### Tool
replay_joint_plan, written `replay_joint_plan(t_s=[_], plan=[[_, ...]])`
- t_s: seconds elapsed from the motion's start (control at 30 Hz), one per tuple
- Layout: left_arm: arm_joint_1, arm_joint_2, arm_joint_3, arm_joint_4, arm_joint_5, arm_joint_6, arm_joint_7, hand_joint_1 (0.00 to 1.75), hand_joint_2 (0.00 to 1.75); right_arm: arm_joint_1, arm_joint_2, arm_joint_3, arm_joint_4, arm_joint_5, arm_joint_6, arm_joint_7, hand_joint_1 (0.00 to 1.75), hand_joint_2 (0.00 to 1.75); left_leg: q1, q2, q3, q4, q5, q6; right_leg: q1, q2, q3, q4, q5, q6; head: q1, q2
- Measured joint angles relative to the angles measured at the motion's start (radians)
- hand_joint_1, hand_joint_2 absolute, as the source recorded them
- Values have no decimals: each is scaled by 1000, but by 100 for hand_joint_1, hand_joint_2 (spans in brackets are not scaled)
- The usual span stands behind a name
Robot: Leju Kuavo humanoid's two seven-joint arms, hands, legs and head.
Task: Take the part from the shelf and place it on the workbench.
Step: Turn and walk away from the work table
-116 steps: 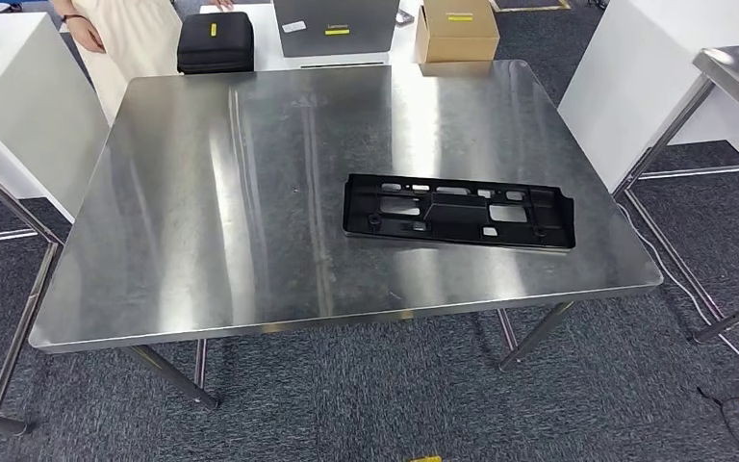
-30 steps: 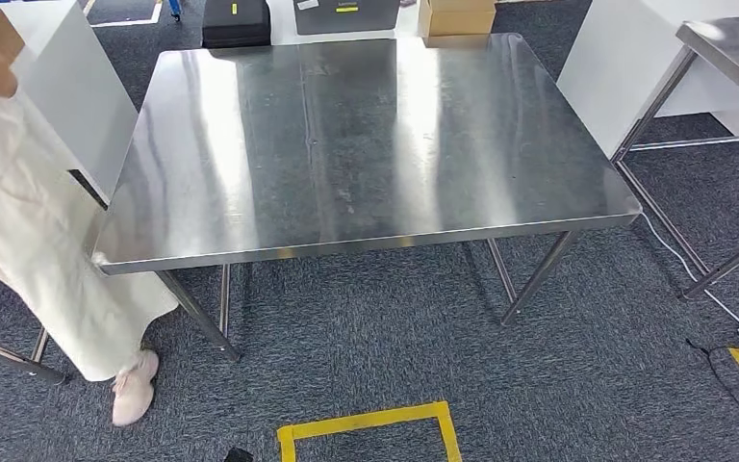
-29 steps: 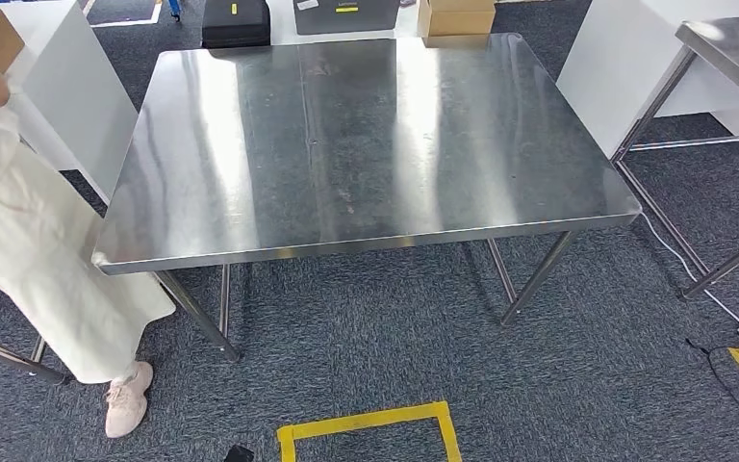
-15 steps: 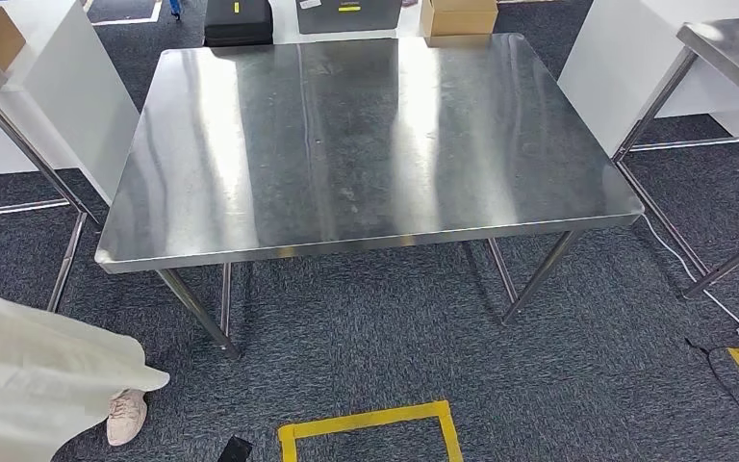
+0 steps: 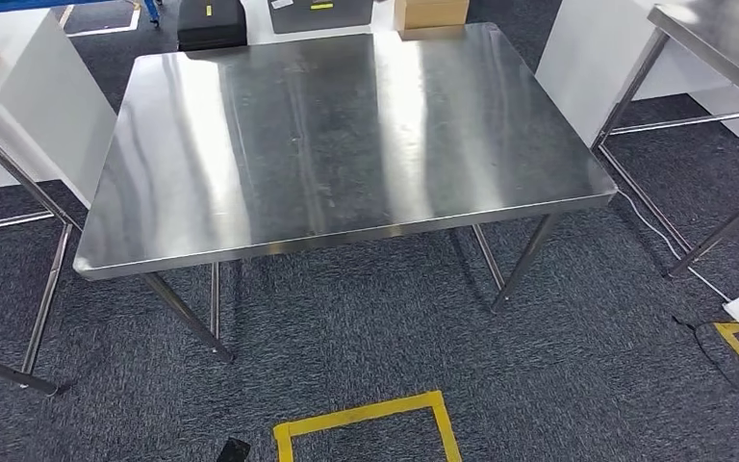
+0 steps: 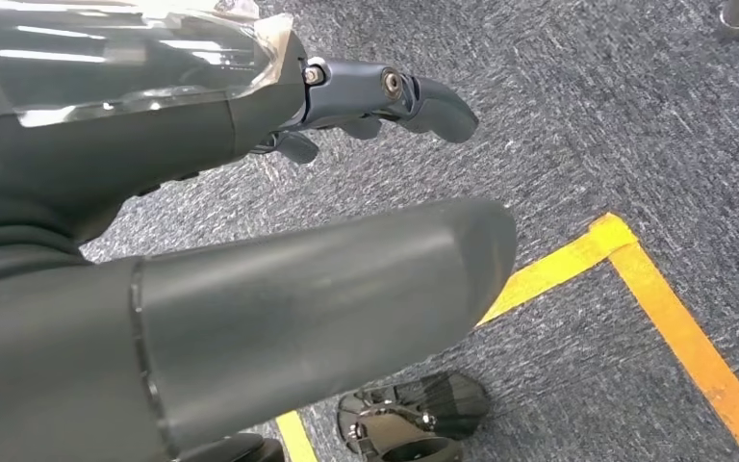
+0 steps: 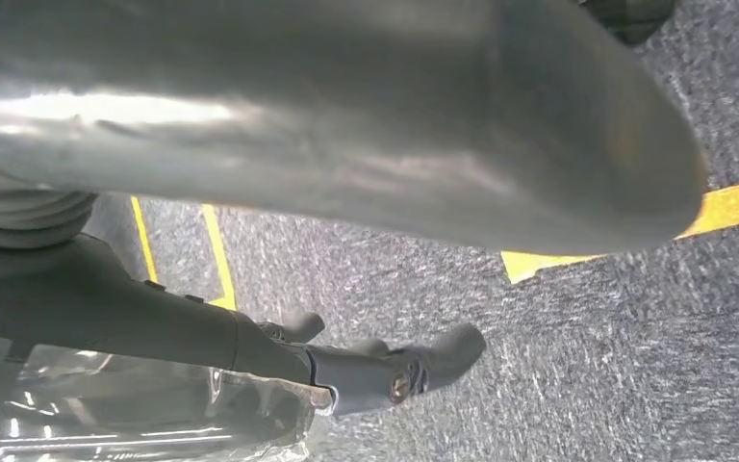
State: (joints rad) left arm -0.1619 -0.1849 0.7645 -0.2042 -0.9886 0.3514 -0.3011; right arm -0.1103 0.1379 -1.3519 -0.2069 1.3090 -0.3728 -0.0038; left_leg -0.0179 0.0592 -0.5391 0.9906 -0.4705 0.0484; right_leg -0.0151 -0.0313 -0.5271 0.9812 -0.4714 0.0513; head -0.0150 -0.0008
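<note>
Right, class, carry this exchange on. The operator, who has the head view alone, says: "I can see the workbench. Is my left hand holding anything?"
Observer: No. The left hand holds nothing and hangs over the carpet, fingers apart from the thumb.
Operator: And the right?
Observer: The right hand holds nothing either, fingers out above the carpet.
Operator: What lies under them?
Observer: Yellow tape runs across the floor under each hand.
</note>
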Motion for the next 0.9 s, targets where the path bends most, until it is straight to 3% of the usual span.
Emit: replay_joint_plan(t_s=[0.07, 0.1, 0.2, 0.23, 0.27, 0.33, 0.37, 0.4, 0.47, 0.53, 0.6, 0.67, 0.73, 0.77, 0.8, 0.87, 0.9], plan=[[2, 2, 5, 0, 6, 7, -3, 0, 0, 2, -1, 0, 0, 6, 7, 0, 0, 0, 6, -10, -7, 19, -18, -12, -8, 14, -1, -2, 6, -16, -2, 0], [4, 3, 7, 0, 9, 11, -5, 0, 0, 1, -1, 1, 0, 8, 10, 0, 0, 0, 10, -24, -22, 54, -45, -19, -12, 21, -2, -4, 9, -25, -3, 0], [17, 6, 14, 0, 18, 21, -13, 0, 0, 1, -3, 2, 0, 16, 15, 0, 0, 0, 19, -57, -106, 248, -148, -32, -11, 42, -9, -3, 14, -40, -6, 0], [22, 7, 17, 0, 20, 23, -15, 0, 0, 2, -3, 2, 0, 16, 15, 0, 0, 0, 22, -59, -125, 288, -158, -34, -10, 51, -11, -2, 14, -41, -7, 0], [25, 7, 19, 0, 22, 24, -17, 0, 0, 3, -3, 2, 0, 17, 16, 0, 0, 0, 25, -60, -125, 291, -146, -36, -10, 61, -12, 0, 15, -42, -6, 0], [29, 9, 23, 0, 22, 25, -18, 0, 0, 3, -3, 2, 0, 17, 19, -1, 0, 0, 34, -72, -72, 189, -79, -38, -11, 83, -12, 4, 15, -41, -7, 0], [30, 10, 24, 0, 21, 25, -18, 0, 0, 2, -3, 2, 0, 17, 20, -1, 0, 0, 39, -94, -38, 119, -50, -39, -10, 94, -13, 7, 14, -39, -6, 0], [30, 10, 25, 0, 20, 26, -18, 0, 0, 0, -3, 2, 0, 17, 21, -1, 0, 0, 42, -115, -11, 64, -31, -39, -8, 104, -17, 11, 14, -35, -6, 0], [31, 12, 25, 0, 17, 27, -17, 0, 0, -3, -3, 2, 0, 17, 21, -1, 0, 0, 40, -137, 6, 24, -28, -35, -5, 123, -29, 14, 19, -22, -5, 0], [30, 12, 25, 0, 15, 27, -17, 0, 0, -1, -4, 3, 0, 17, 22, -1, 0, 0, 35, -115, 5, 19, -21, -22, -7, 135, -41, 15, 24, -6, -5, 0], [29, 11, 25, -1, 15, 27, -17, 0, 0, 1, -5, 3, 0, 17, 22, -1, 0, 0, 34, -89, 4, 9, -11, -4, -5, 103, -67, 55, 4, -3, -2, 0], [29, 10, 25, -1, 14, 27, -17, 0, 0, -1, -5, 3, 0, 17, 22, -1, 0, 0, 33, -60, 1, 4, -7, 6, -4, 58, -126, 172, -51, -10, 2, 0], [30, 11, 26, -1, 14, 27, -16, 0, 0, -1, -5, 3, 0, 17, 22, -1, 0, 0, 30, -31, -2, 5, -7, 8, -5, 46, -180, 288, -94, -9, 5, 0], [30, 11, 26, -1, 14, 27, -16, 0, 0, 0, -6, 3, 0, 17, 22, -1, 0, 0, 29, -17, -3, 5, -7, 8, -6, 43, -181, 301, -95, -3, 5, 0], [30, 11, 26, -1, 14, 27, -16, 0, 0, 2, -6, 3, 0, 17, 22, -2, 0, 0, 29, -5, -3, 5, -7, 8, -7, 38, -160, 273, -81, 5, 6, 0], [30, 11, 26, -1, 15, 27, -16, 0, 0, 1, -8, 3, 0, 17, 22, -3, 0, 0, 28, 18, 0, 6, -8, 4, -7, 2, -75, 129, -36, 18, 8, 0], [30, 11, 26, -1, 16, 27, -16, 0, 0, -1, -8, 4, 0, 19, 21, -4, 0, 0, 25, 26, 0, 7, -10, -1, -5, -19, -36, 64, -17, 18, 8, 0]])
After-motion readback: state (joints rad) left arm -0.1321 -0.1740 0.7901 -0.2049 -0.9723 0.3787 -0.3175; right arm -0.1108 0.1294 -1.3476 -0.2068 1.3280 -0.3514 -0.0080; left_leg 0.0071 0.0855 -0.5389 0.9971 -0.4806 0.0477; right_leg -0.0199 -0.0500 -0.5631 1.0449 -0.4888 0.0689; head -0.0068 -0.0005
